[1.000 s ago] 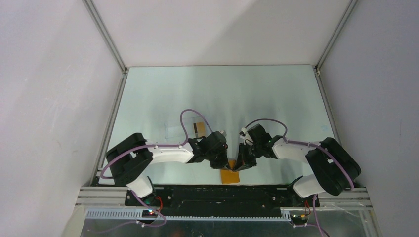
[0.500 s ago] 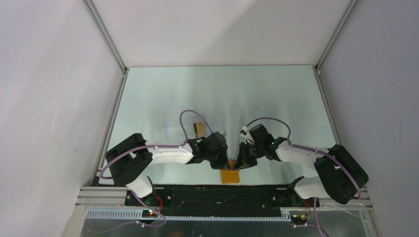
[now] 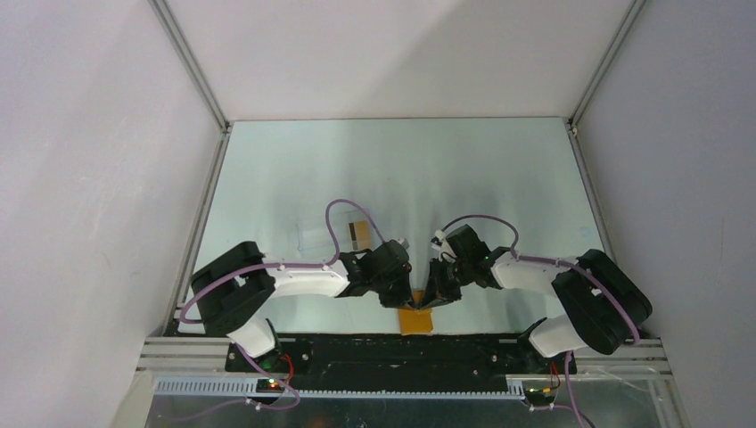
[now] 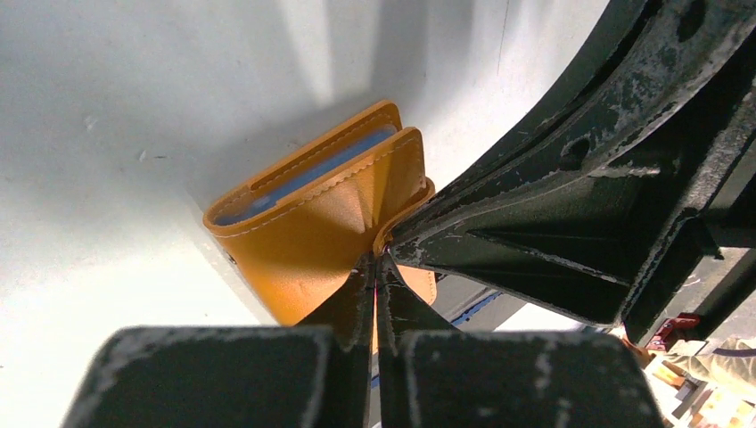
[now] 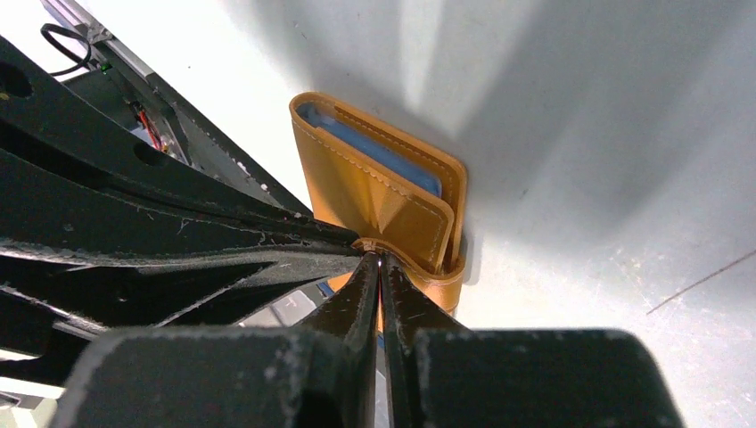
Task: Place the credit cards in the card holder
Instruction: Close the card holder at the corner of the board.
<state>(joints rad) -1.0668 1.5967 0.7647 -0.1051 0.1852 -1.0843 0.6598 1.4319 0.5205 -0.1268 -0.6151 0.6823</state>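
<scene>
The orange-mustard card holder [image 3: 415, 319] lies at the table's near edge, between the two arms. In the left wrist view it [image 4: 303, 223] stands partly folded, with a blue inner panel showing. My left gripper [image 4: 376, 261] is shut on a thin orange edge of it, as the top view [image 3: 410, 298] also shows. My right gripper [image 5: 380, 259] is shut on the orange tab edge of the card holder [image 5: 383, 192] and meets the left one tip to tip [image 3: 427, 300]. One tan credit card [image 3: 360, 234] lies flat behind the left arm.
A clear plastic case [image 3: 312, 237] lies beside the card, left of it. The black frame rail [image 3: 401, 352] runs just below the card holder. Grey walls close in the table on three sides.
The right arm's elbow swung out to the right and came back. Both grippers stay shut on the card holder, which has hardly moved.
</scene>
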